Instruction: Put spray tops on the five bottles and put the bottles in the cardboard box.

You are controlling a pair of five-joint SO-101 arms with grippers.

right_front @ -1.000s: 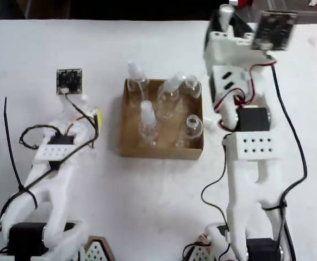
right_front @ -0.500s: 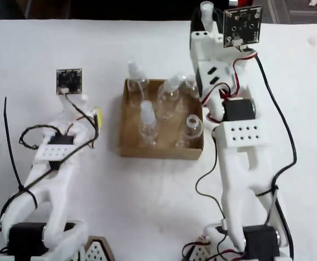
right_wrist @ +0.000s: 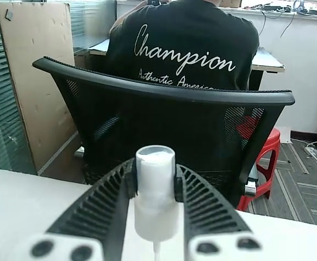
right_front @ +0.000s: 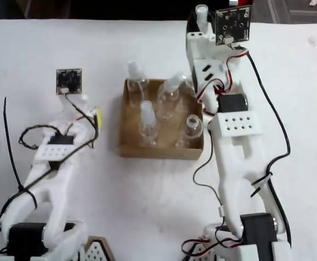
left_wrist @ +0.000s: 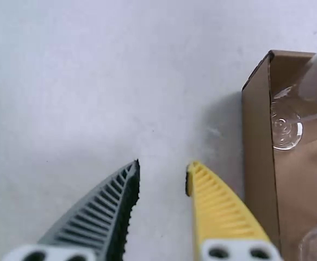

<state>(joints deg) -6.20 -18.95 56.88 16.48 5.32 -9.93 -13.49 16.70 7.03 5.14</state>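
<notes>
The right arm has swung in toward the box [right_front: 161,149] and now sits at its 1 o'clock, with the right claw [right_wrist: 155,166] clamped on a spray top [right_wrist: 154,201]. Inside the box, the bottle [right_front: 192,126] at 4 o'clock looks topless, so I'd guess it's next. The left claw [left_wrist: 162,174] hangs apart over the desk [right_front: 147,206] at the box's 9 o'clock.

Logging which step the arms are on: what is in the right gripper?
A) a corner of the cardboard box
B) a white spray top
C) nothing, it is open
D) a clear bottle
B: in the right wrist view the right gripper has its fingers shut on a white spray top, one on each side of it.
</notes>
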